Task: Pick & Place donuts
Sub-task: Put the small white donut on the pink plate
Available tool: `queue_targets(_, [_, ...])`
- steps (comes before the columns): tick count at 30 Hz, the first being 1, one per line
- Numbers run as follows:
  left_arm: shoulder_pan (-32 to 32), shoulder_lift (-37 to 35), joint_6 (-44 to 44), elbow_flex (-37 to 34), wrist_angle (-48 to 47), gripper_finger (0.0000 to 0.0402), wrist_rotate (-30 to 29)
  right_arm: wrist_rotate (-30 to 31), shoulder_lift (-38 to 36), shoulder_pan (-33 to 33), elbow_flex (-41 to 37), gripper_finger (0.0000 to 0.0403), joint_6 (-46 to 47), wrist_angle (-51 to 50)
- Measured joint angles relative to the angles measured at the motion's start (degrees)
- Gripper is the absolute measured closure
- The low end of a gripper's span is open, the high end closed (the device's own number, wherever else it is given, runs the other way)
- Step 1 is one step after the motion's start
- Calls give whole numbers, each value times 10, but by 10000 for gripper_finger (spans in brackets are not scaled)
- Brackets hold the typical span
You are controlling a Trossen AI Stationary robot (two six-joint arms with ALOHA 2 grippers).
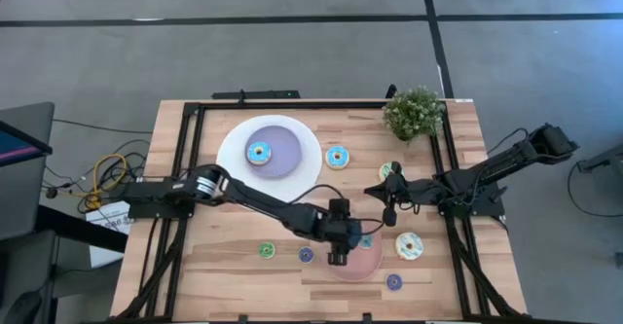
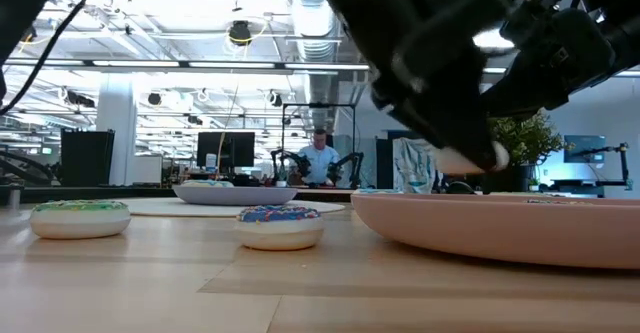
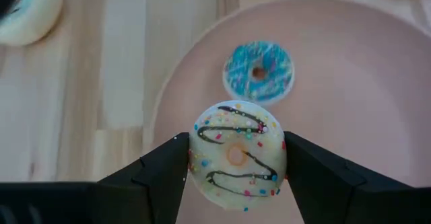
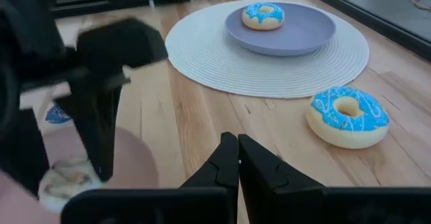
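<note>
My left gripper [image 3: 236, 150] is shut on a cream donut [image 3: 237, 155] with chocolate drizzle and sprinkles, above the pink plate [image 3: 350, 83] near the table's near edge [image 1: 337, 256]. A teal mini donut [image 3: 258, 72] lies flat on that plate. My right gripper [image 4: 238, 146] is shut and holds nothing, hovering just right of centre [image 1: 389, 207]. One blue donut [image 4: 264, 14] sits on the lilac plate [image 4: 303, 32]. Another blue donut [image 4: 347, 116] lies on the bare wood. A cream-green donut [image 1: 410, 246] lies right of the pink plate. My left gripper pinches the cream donut by two opposite sides of its outer rim [image 3: 199, 160], one finger [image 3: 161, 173] on each side. The fingers come slanting down from above. The donut is lifted clear over the pink plate [image 2: 470, 158], its iced face turned toward the wrist camera.
A green mini donut [image 1: 267, 251] and a purple one [image 1: 306, 255] lie left of the pink plate, and another purple one [image 1: 393, 281] lies near the near edge. A potted plant [image 1: 415, 113] stands at the far right. The lilac plate rests on a white woven mat [image 1: 234, 149].
</note>
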Motion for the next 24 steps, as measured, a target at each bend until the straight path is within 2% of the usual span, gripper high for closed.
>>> queue_targets(4, [5,30,-4,27,-34,178,5,0,0,0,0,401,0,-3])
queue_targets(13, [11,42,-39,24,-35,175,31,0,0,0,0,401,0,-4])
queue_targets(24, [12,42,-39,24,-38,121,38,0,0,0,0,401,0,-4])
